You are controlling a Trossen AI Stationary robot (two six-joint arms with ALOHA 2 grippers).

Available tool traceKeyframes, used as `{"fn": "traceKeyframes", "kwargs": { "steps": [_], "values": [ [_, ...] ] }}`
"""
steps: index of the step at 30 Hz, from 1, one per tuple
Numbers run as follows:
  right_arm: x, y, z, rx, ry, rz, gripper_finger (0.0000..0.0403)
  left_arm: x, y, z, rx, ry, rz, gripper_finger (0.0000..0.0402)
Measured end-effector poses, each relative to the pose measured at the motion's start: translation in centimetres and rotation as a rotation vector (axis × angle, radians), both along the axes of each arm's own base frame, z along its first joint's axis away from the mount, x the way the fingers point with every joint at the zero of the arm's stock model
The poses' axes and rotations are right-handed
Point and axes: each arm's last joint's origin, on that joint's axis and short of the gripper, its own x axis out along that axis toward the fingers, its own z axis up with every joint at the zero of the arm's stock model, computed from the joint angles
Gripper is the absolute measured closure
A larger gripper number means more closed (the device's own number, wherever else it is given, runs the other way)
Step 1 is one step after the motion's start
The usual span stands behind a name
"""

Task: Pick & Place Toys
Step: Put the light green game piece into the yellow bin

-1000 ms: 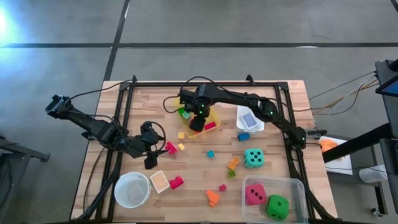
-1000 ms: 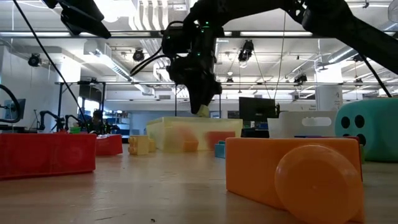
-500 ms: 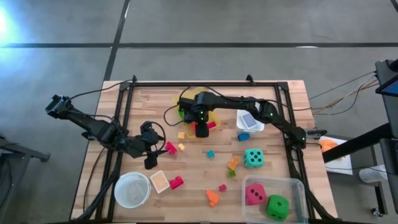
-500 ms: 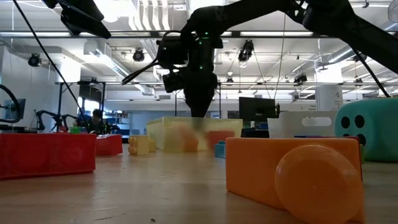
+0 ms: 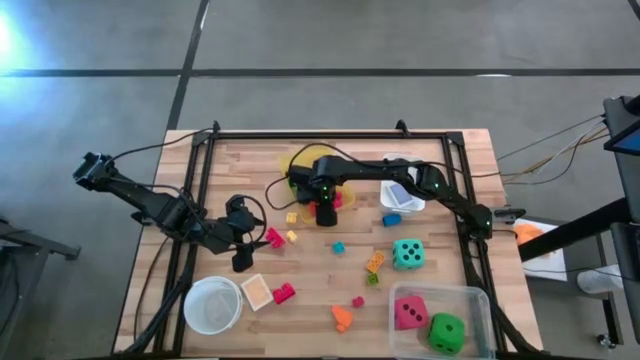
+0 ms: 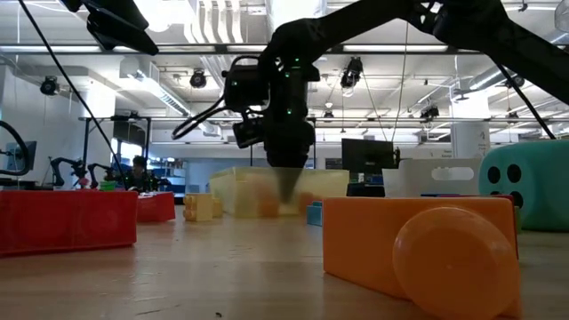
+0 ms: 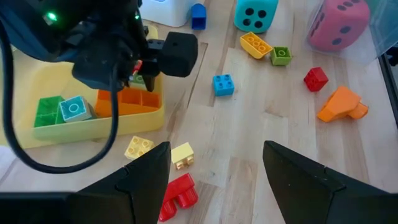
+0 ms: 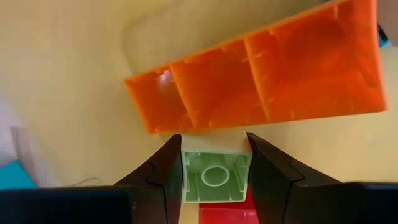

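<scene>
- The right gripper is clamped on a pale green block, one finger on each side; the block's hollow underside, with its round tube, faces the wrist camera, so its studs look to point away from it, down toward the bin floor.
- Step in hand, as I judge it: placing; the gripper is low inside the yellow bin, and the green block sits just short of an orange block that lies directly ahead of the fingertips.
- The orange block is long, three cells in a row; its long axis runs across the gripper's line of approach, open side toward the camera; a red piece shows just behind the green one.
- Next move probably calls for letting the fingers part so the green block drops beside the orange one, then lifting straight up clear of the bin wall.
- The left gripper waits with its fingers spread and empty; a yellow block and a red block lie just ahead of them.
</scene>
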Motion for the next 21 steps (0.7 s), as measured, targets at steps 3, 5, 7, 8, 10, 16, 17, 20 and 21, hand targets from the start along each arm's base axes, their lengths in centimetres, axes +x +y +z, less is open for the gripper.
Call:
{"fn": "traceKeyframes", "kwargs": {
  "steps": [3, 5, 7, 8, 10, 16, 17, 20, 21],
  "values": [
    [-0.15, 0.11, -0.35, 0.002, 0.014, 0.002, 0.0275, 0.0, 0.0, 0.0, 0.0, 0.0, 0.0, 0.0144],
    [-0.25, 0.1, -0.52, 0.004, 0.021, 0.001, 0.0275, 0.0, 0.0, 0.0, 0.0, 0.0, 0.0, 0.0144],
    [-0.28, 0.11, -0.6, 0.004, 0.024, 0.001, 0.0275, 0.0, 0.0, 0.0, 0.0, 0.0, 0.0, 0.0144],
    [-0.29, 0.13, -0.61, 0.005, 0.025, -0.001, 0.0275, 0.0, 0.0, 0.0, 0.0, 0.0, 0.0, 0.0144],
    [-0.29, 0.13, -0.6, 0.005, 0.025, -0.003, 0.0275, 0.0, 0.0, 0.0, 0.0, 0.0, 0.0, 0.0144],
    [-0.31, 0.18, -0.59, 0.007, 0.029, -0.014, 0.0275, 0.0, 0.0, 0.0, 0.0, 0.0, 0.0, 0.0144],
    [-0.31, 0.21, -0.59, 0.007, 0.029, -0.017, 0.027, 0.0, 0.0, 0.0, 0.0, 0.0, 0.0, 0.0144],
    [-0.33, 0.24, -0.59, 0.01, 0.032, -0.034, 0.0222, 0.0, 0.0, 0.0, 0.0, 0.0, 0.0, 0.0144],
    [-0.34, 0.24, -0.59, 0.011, 0.034, -0.046, 0.0202, 0.0, 0.0, 0.0, 0.0, 0.0, 0.0, 0.0144]
  ]
}}
